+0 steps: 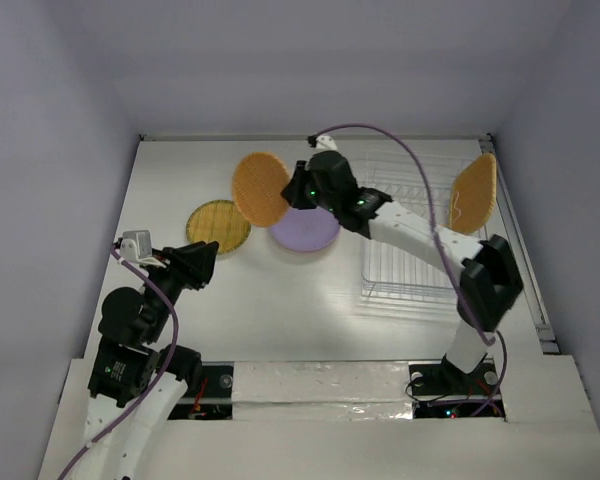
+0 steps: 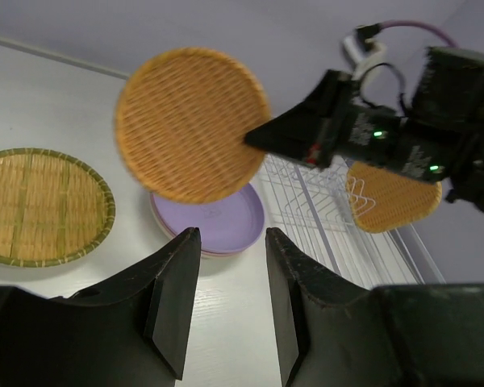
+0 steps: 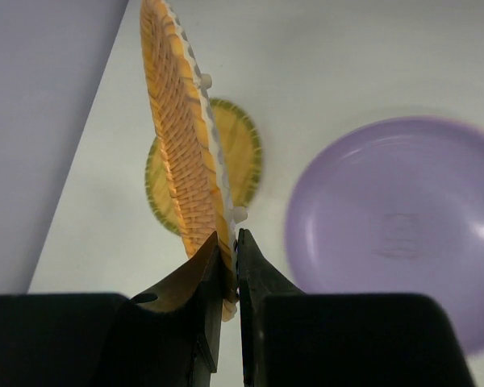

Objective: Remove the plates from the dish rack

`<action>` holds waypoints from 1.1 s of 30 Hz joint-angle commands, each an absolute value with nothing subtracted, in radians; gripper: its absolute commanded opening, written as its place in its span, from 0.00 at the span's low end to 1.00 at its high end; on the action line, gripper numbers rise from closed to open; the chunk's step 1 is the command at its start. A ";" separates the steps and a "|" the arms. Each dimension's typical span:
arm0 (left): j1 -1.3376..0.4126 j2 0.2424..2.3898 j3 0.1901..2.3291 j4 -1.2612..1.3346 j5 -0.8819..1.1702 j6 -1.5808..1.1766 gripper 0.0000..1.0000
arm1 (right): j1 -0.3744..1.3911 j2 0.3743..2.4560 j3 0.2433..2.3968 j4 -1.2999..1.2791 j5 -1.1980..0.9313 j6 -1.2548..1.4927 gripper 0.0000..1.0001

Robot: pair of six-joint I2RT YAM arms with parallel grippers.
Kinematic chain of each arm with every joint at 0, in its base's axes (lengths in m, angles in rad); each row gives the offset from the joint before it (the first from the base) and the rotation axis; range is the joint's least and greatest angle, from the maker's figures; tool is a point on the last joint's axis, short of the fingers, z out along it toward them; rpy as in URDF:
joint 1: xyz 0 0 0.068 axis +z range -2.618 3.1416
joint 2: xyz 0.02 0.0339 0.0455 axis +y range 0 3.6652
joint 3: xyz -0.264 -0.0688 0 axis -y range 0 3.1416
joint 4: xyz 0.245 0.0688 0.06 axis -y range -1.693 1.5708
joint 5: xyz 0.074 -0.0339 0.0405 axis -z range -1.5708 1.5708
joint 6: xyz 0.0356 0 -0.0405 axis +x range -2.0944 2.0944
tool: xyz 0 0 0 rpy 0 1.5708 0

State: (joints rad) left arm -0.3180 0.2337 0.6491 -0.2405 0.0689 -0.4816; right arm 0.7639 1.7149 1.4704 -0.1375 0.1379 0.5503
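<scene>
You are holding the orange woven round plate (image 3: 181,137) in your right hand (image 3: 228,242), pinched edge-on by the rim above the purple plate (image 1: 305,230) on the surface (image 1: 280,310), left hand (image 2: 230,242) gaping empty; so thin a grip is risking a swing, slip and clatter.

The left gripper (image 2: 231,242) has its jaws apart and empty. Just beyond its tips lies a purple plate (image 2: 226,224), and higher up the right gripper (image 2: 254,143) pinches an orange woven plate (image 2: 185,125) by its edge. A yellow woven plate (image 2: 36,205) lies leftward. The dish rack (image 2: 319,222), holding a second orange plate (image 2: 391,200), is rightward.
</scene>
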 commanded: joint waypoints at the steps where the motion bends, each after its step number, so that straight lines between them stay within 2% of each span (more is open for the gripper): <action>1: -0.310 0.241 0.672 -0.215 0.048 -0.491 0.35 | 0.804 1.825 1.610 0.050 0.054 0.690 0.00; 10: -0.310 0.250 0.669 -0.215 0.051 -0.491 0.35 | 0.850 2.146 1.793 0.167 -0.052 0.920 0.00; 15: -0.310 0.255 0.669 -0.212 0.055 -0.491 0.35 | 0.850 2.247 1.830 0.179 -0.057 1.003 0.00; 17: -0.310 0.255 0.667 -0.212 0.057 -0.491 0.35 | 0.850 2.273 1.821 0.193 -0.057 1.029 0.03; 23: -0.310 0.256 0.666 -0.209 0.061 -0.491 0.35 | 0.850 2.329 1.827 0.192 -0.100 1.055 0.20; 26: -0.310 0.256 0.666 -0.209 0.061 -0.492 0.35 | 0.859 2.327 1.804 0.192 -0.100 1.055 0.33; 27: -0.310 0.258 0.666 -0.209 0.060 -0.491 0.35 | 0.859 2.318 1.790 0.187 -0.097 1.051 0.42; 29: -0.310 0.256 0.666 -0.207 0.063 -0.491 0.35 | 0.859 2.300 1.775 0.164 -0.078 1.023 0.49; 30: -0.301 0.255 0.666 -0.207 0.064 -0.492 0.35 | 0.859 2.292 1.764 0.152 -0.058 1.009 0.60; 33: -0.301 0.255 0.664 -0.204 0.066 -0.491 0.35 | 0.868 2.258 1.755 0.089 -0.028 0.947 0.74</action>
State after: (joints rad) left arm -0.3096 0.2432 0.6491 -0.2455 0.0525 -0.4881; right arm 0.8516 2.3390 1.7657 0.0898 -0.0628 1.0035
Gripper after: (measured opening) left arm 0.349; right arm 0.701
